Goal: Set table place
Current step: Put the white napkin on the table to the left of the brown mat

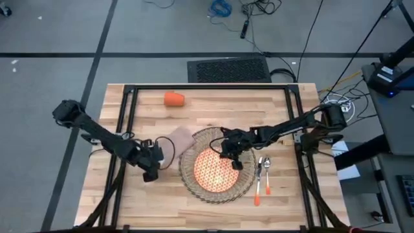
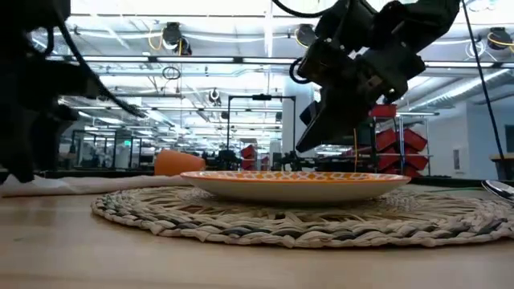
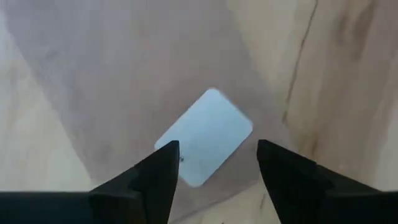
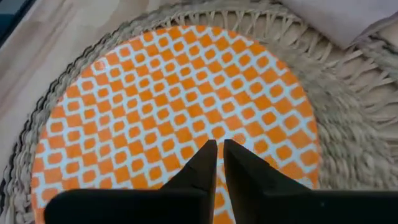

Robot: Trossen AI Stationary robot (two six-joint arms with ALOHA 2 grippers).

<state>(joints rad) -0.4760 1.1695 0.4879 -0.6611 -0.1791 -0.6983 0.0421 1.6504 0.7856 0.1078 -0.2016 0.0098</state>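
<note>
— What's around the rig?

— I see grey carpet floor [image 1: 58,39] with dark seams, a black vented mat [image 1: 229,69] just beyond the tabletop's far edge, and loose cables [image 1: 249,13].

— And behind?

— Ceiling strip lights [image 2: 201,8], metal racks [image 2: 257,128], red shelving [image 2: 401,132].

I see bare table [image 1: 129,200] front-left; the right gripper [image 1: 231,157] blocks access over the plate [image 1: 213,169].

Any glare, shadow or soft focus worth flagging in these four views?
Left wrist view: a bright rectangular tag on the napkin, with soft wood grain. Low view: the near table edge is blurred; the ceiling lights glare above the plate. Right wrist view: the plate is sharp, the right gripper dark. High view: even lighting.
</note>
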